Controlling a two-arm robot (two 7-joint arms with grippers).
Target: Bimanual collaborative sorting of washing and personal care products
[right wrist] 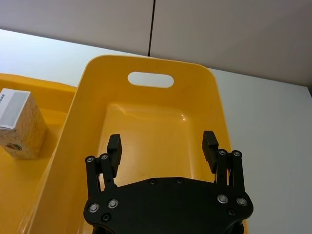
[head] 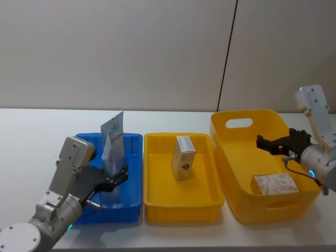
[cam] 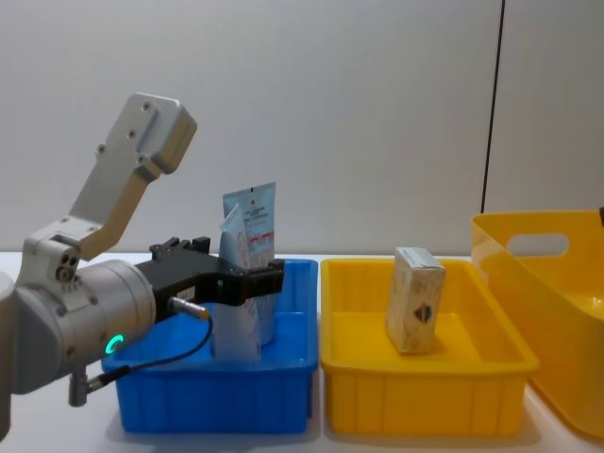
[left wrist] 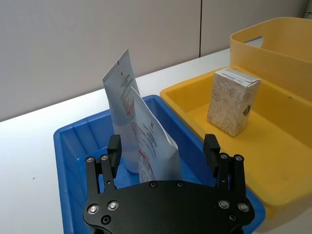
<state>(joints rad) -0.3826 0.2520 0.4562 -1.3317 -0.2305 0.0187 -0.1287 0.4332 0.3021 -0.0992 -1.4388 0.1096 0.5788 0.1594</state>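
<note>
Two pale-blue and white squeeze tubes stand upright, leaning together, in the blue tray. My left gripper is open at about the height of that tray's rim, its fingers on either side of the nearer tube's middle, not closed on it. A cream carton with a dark emblem stands in the middle yellow tray. Another carton lies flat in the yellow basket. My right gripper hangs open above that basket, holding nothing.
The three containers sit side by side on a white table near its front edge. The basket has tall walls and a handle slot. A grey wall stands behind the table. Bare table lies left of the blue tray and behind all containers.
</note>
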